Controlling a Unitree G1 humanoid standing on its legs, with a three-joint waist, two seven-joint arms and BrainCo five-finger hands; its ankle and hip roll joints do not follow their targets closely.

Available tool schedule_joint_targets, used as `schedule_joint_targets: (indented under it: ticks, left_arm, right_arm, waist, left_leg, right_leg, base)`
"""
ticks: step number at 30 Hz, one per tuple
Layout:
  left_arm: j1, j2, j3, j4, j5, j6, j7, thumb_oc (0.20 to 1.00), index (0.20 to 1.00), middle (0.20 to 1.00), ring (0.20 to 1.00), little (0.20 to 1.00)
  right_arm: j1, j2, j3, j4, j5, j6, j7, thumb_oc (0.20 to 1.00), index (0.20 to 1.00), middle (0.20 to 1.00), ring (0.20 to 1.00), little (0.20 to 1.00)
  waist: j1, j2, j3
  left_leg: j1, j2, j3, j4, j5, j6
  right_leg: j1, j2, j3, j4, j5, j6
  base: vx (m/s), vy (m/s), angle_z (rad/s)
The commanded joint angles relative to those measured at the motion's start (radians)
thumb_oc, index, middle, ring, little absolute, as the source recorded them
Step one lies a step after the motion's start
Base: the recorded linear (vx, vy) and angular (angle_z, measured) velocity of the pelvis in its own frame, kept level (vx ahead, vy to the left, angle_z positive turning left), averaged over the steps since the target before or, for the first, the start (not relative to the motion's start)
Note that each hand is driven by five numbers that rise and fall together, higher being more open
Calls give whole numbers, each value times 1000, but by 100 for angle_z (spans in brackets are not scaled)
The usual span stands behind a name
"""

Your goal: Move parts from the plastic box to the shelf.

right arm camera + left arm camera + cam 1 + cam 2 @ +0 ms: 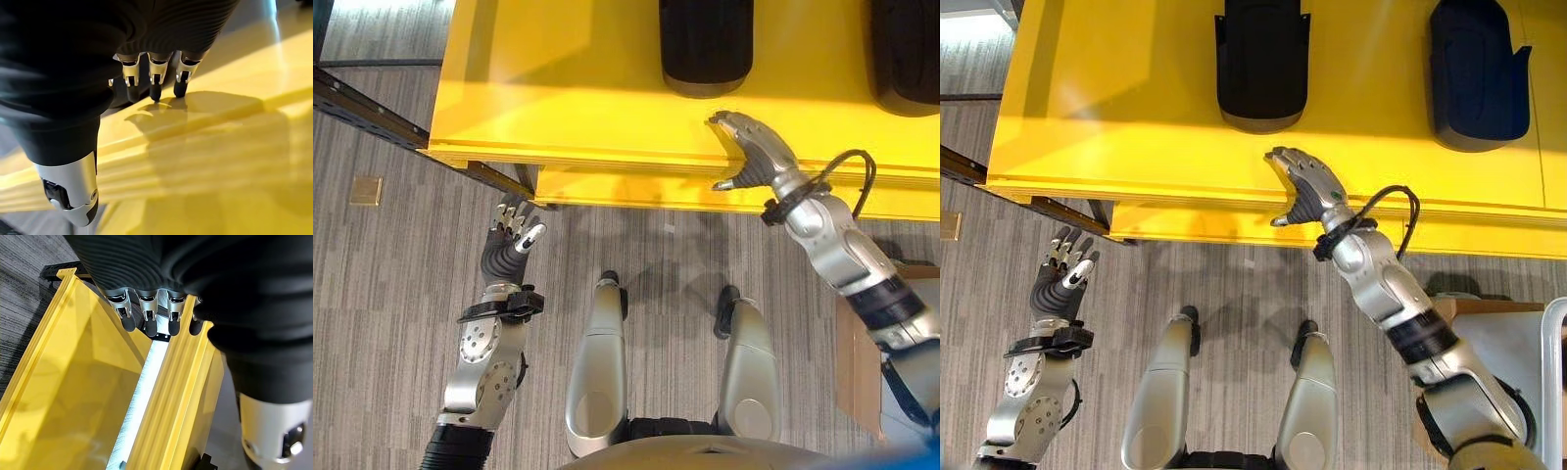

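Your right hand (1304, 181) is moving, open and empty, over the yellow shelf (1136, 108), near two black parts (1262, 61). Your left hand (512, 238) hangs loose, holding nothing, so another fetch likely remains

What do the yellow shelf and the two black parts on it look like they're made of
Yellow shelf: likely painted or powder-coated sheet metal; smooth, semi-gloss, with soft reflections and a folded, ribbed front edge. Two black parts: probably moulded plastic; matte dark surface, rounded ends, faint sheen, though rubber can't be ruled out.
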Motion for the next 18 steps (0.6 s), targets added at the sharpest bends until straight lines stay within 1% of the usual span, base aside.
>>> schedule_joint_targets:
  ticks: [1,2,4,5,6,7,8,9,10,13,14,16,17,18]
  left_arm:
    - [31,13,29,-50,33,-43,-18,1000,1000,1000,1000,1000]
    - [49,13,42,-53,40,-37,-25,1000,1000,1000,1000,1000]
    - [68,11,54,-56,42,-35,-33,1000,1000,1000,1000,1000]
    - [78,12,59,-56,42,-33,-37,1000,1000,1000,1000,1000]
    - [91,11,68,-56,38,-30,-42,1000,1000,1000,1000,1000]
    - [92,11,67,-55,38,-30,-42,1000,1000,1000,1000,1000]
    - [98,11,69,-50,36,-30,-45,1000,1000,1000,1000,1000]
    - [107,8,68,-44,33,-27,-49,1000,1000,1000,1000,1000]
    - [107,10,69,-39,31,-27,-53,1000,1000,1000,1000,1000]
    - [111,12,67,-29,28,-26,-56,1000,1000,1000,1000,1000]
    - [109,13,66,-21,25,-26,-60,1000,1000,1000,1000,1000]
    - [105,10,56,-7,17,-29,-62,1000,1000,1000,1000,1000]
    - [104,11,54,-7,17,-29,-63,1000,1000,1000,1000,1000]
    - [105,2,38,12,3,-35,-68,1000,1000,1000,1000,1000]
  right_arm:
    - [33,4,-38,-5,115,-63,39,1000,1000,1000,1000,1000]
    - [110,-28,-98,-70,168,-76,60,1000,1000,1000,1000,1000]
    - [180,-55,-149,-126,214,-91,79,1000,1000,1000,1000,1000]
    - [206,-68,-170,-144,238,-96,89,1000,1000,1000,1000,1000]
    - [249,-92,-212,-174,279,-105,91,1000,1000,1000,1000,1000]
    - [253,-93,-214,-176,280,-105,92,1000,1000,1000,1000,1000]
    - [272,-105,-232,-188,297,-115,90,1000,1000,1000,1000,1000]
    - [307,-119,-264,-201,341,-123,89,1000,1000,1000,1000,1000]
    - [318,-128,-281,-204,354,-131,81,1000,1000,1000,1000,1000]
    - [353,-136,-324,-220,397,-143,70,1000,1000,1000,1000,1000]
    - [385,-127,-365,-227,445,-156,47,1000,1000,1000,1000,1000]
    - [420,-99,-404,-230,484,-179,15,1000,1000,1000,1000,1000]
    - [424,-99,-407,-232,484,-179,15,1000,1000,1000,1000,1000]
    - [451,-57,-410,-215,540,-204,-2,1000,1000,1000,1000,1000]
  waist:
    - [-10,-15,-12]
    - [-15,-16,-18]
    - [-19,-15,-24]
    - [-20,-16,-32]
    - [-26,-14,-35]
    - [-25,-14,-39]
    - [-26,-11,-43]
    - [-30,-9,-51]
    - [-32,-7,-50]
    - [-37,-3,-63]
    - [-46,-1,-80]
    - [-59,8,-99]
    - [-58,8,-98]
    - [-72,17,-124]
  left_leg:
    - [19,-3,-19,-46,-10,62]
    - [22,0,-21,-50,-6,58]
    - [29,6,-23,-59,0,52]
    - [43,10,-26,-57,-24,46]
    - [43,17,-25,-67,6,44]
    - [54,18,-28,-65,-18,39]
    - [62,22,-27,-72,-15,36]
    - [78,31,-30,-91,-3,29]
    - [75,34,-29,-105,28,29]
    - [103,46,-32,-147,54,19]
    - [135,61,-33,-202,89,7]
    - [180,81,-26,-287,141,-5]
    - [185,82,-26,-293,144,-6]
    - [235,107,-13,-380,191,-14]
  right_leg:
    - [84,0,-6,34,-105,-74]
    - [86,2,-10,35,-107,-75]
    - [88,6,-12,33,-108,-76]
    - [101,10,-8,37,-130,-72]
    - [98,11,-16,33,-113,-77]
    - [108,13,-11,36,-133,-72]
    - [112,15,-11,33,-132,-72]
    - [126,22,-13,22,-131,-72]
    - [123,22,-20,11,-108,-77]
    - [147,32,-28,-22,-98,-75]
    - [171,46,-39,-62,-86,-73]
    - [206,62,-53,-122,-70,-72]
    - [210,63,-54,-127,-68,-73]
    - [234,83,-61,-182,-50,-69]
  base:
    - [-4,-48,-4]
    - [-3,-68,-4]
    - [40,-70,-2]
    - [8,-78,-6]
    - [92,-78,-10]
    - [11,-50,-3]
    - [98,-80,3]
    - [-63,-68,6]
    - [-63,-86,2]
    - [0,-66,-3]
    - [72,-144,-2]
    - [64,-105,3]
    - [83,-96,-3]
    - [91,-108,-13]
